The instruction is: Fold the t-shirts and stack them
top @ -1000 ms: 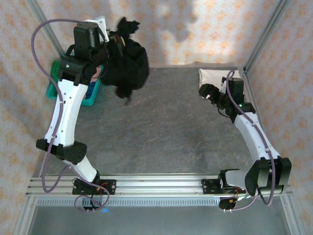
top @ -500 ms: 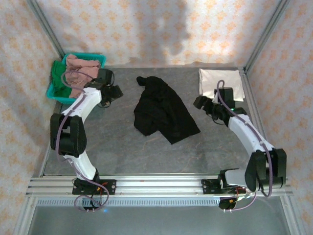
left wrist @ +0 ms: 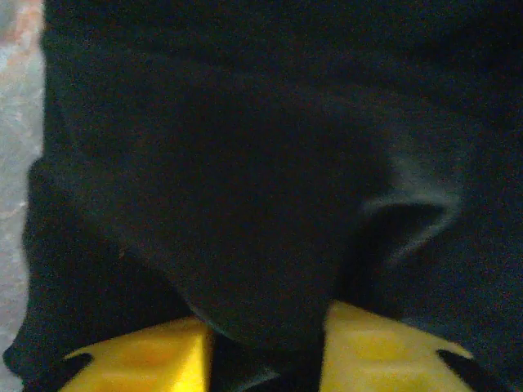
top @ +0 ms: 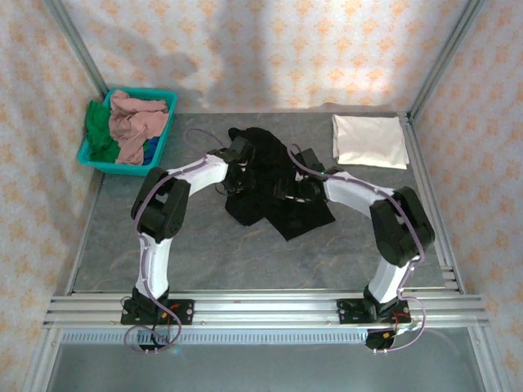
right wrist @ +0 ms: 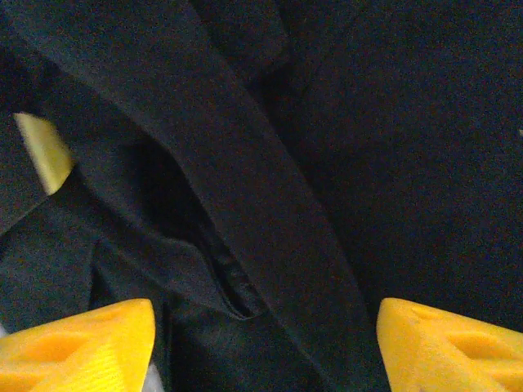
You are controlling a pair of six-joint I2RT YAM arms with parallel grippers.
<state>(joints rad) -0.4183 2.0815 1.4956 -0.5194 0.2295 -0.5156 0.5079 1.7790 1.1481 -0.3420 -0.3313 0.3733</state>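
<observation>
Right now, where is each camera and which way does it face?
Top external: above and behind the bases, looking down at the table; both arms show.
Left wrist: on the left arm, close against the black t-shirt; left gripper at bottom.
Right wrist: on the right arm, equally close; right gripper open at bottom.
Shared by all: that t-shirt.

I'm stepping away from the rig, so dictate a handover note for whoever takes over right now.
Left gripper: closed on a fold of the black t-shirt, crumpled mid-table.
Right gripper: open, low over the same shirt.
Done: cream-white t-shirt lies folded at the far right.
Left to do: flatten, fold and stack the black one; pink t-shirt, green t-shirt and blue t-shirt wait in the teal basket.
</observation>
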